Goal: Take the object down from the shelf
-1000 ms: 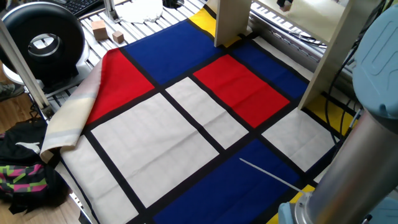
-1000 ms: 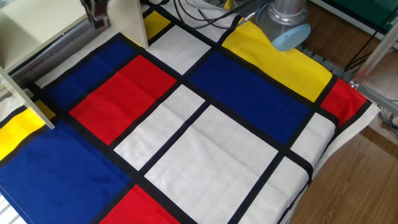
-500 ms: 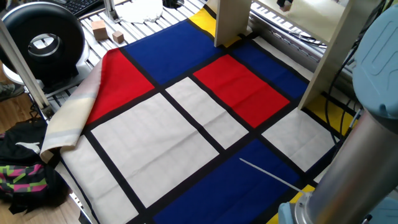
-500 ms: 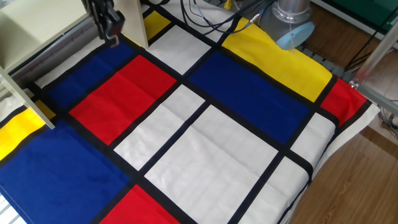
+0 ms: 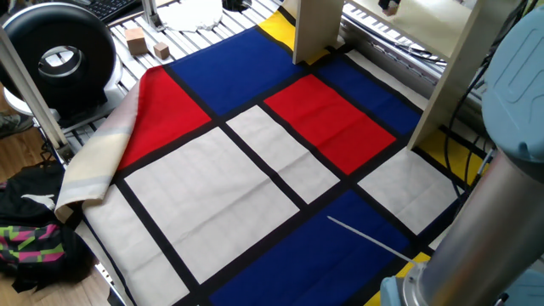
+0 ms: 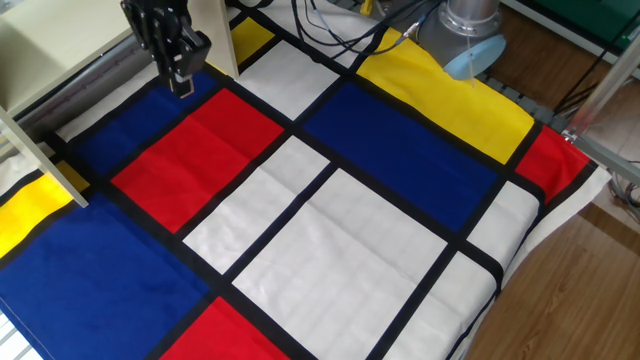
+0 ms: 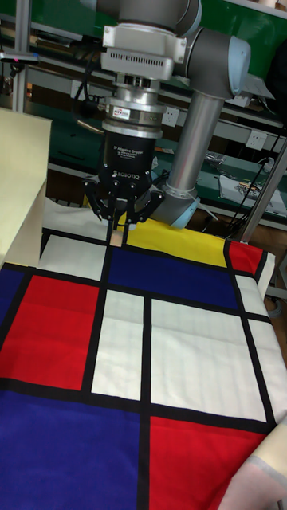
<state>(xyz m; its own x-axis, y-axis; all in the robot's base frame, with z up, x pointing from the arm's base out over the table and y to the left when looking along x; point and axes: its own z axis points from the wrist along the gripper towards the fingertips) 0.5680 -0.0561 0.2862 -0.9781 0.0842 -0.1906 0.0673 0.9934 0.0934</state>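
A cloth (image 6: 330,220) of red, blue, white and yellow panels edged in black covers the counter, with green workbenches behind in the tall view. The block (image 7: 117,236) sits pinched between the tips of the claw (image 7: 118,231), whose fingers are drawn narrow around it, and it hangs high above the cloth. Over the last second the claw (image 6: 180,75) has come away from the shelf (image 6: 60,50) and dropped: it was up beside the cream upright panel, and now it stands lower and further out over the blue panel, with the shelf behind and to one side of it. That suggests the lift-off from the shelf is done and what remains is lowering the block to the cloth and letting go. The fingertips seem well above the fabric still, so the last stretch looks long. Well away from the claw, two wooden cubes (image 5: 146,44) lie on the bare slats by a black round device (image 5: 58,59), apparently untouched.
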